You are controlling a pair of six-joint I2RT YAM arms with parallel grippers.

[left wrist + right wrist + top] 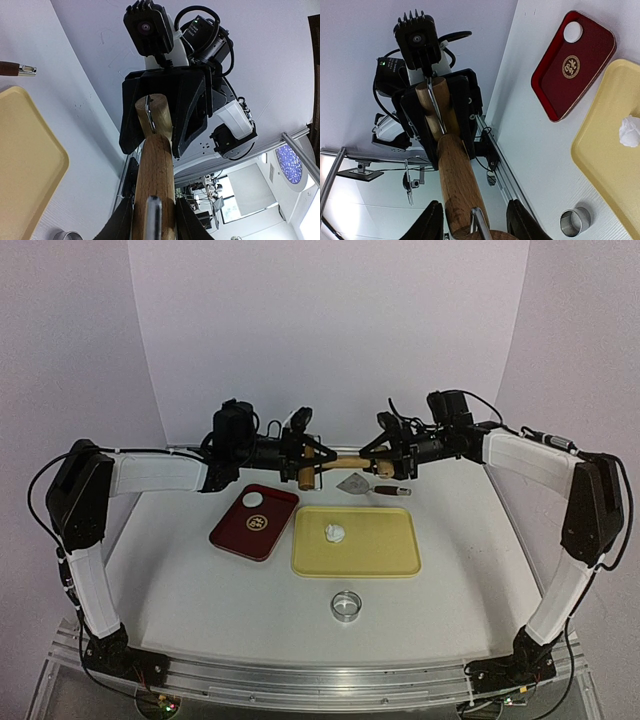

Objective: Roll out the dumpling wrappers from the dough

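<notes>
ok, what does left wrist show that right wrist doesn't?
Left wrist only: the scraper, just its handle, on the table past the yellow tray.
Right wrist only: the red tray with a round white wrapper on it, and the dough lump on the yellow tray.
Both: the rolling pin, the yellow tray, the ring cutter (only its rim in left wrist), and the opposite gripper, meaning the right gripper in left wrist and the left gripper in right wrist, each shut on a pin handle.
</notes>
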